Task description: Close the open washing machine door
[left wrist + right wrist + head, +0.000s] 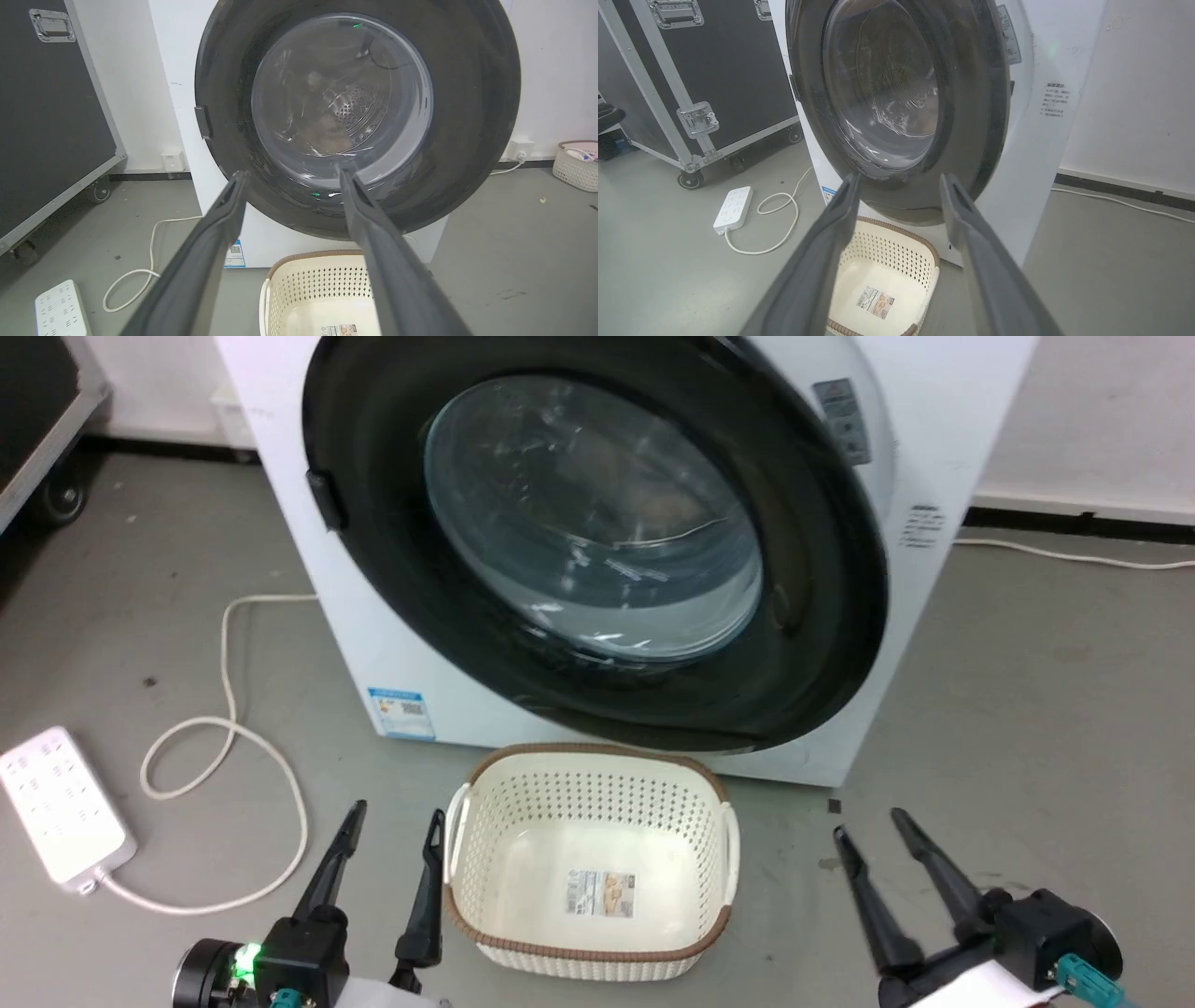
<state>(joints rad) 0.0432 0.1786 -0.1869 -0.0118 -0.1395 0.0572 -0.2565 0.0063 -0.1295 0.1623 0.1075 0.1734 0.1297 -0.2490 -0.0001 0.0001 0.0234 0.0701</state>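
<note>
Two grippers: the left gripper and the right gripper are being held low on either side of the laundry basket, fingers spread apart on both, nothing being gripped.
Door: the washing machine door is being seen standing partly open, swung out from the front of the washing machine; it is not latched.
Risk, latch: an unlatched door is probably being left free to swing out further.
Risk, basket: the basket, just below the door's rim, is being exposed to a knock from any advancing finger.
</note>
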